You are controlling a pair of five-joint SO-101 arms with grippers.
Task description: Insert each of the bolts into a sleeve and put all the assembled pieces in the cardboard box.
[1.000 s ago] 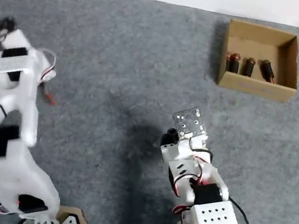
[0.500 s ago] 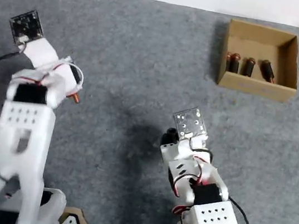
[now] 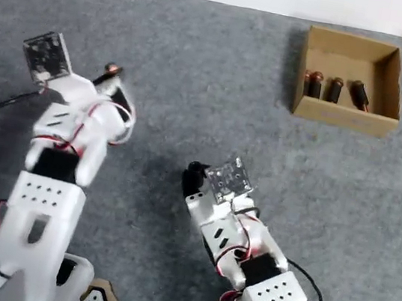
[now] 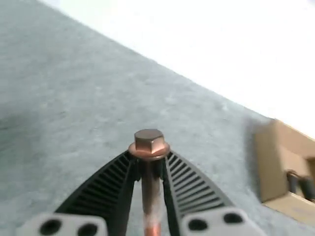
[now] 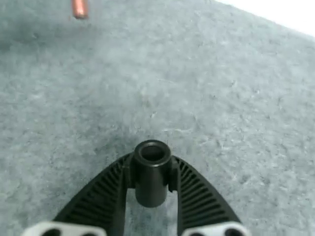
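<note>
The copper-coloured hex-head bolt is pinched between the ribbed black fingers of my left gripper. Its head sticks out just past the fingertips and its shaft runs back between them. In the high view I see that gripper over the left part of the grey carpeted table, with the bolt at its far end, pointing away from me and a little to the right. My right gripper is clamped on a black cylindrical sleeve, one finger on each side. The sleeve's open bore faces outward from the fingertips. From above, that arm sits around the middle of the table, nearer to me than the left one, and its sleeve points toward the far left. Bolt and sleeve are well apart, and neither touches the other. The open brown cardboard box stands at the far right of the table. Four assembled pieces lie side by side inside it, dark bodies with coppery ends, close to its near wall.
</note>
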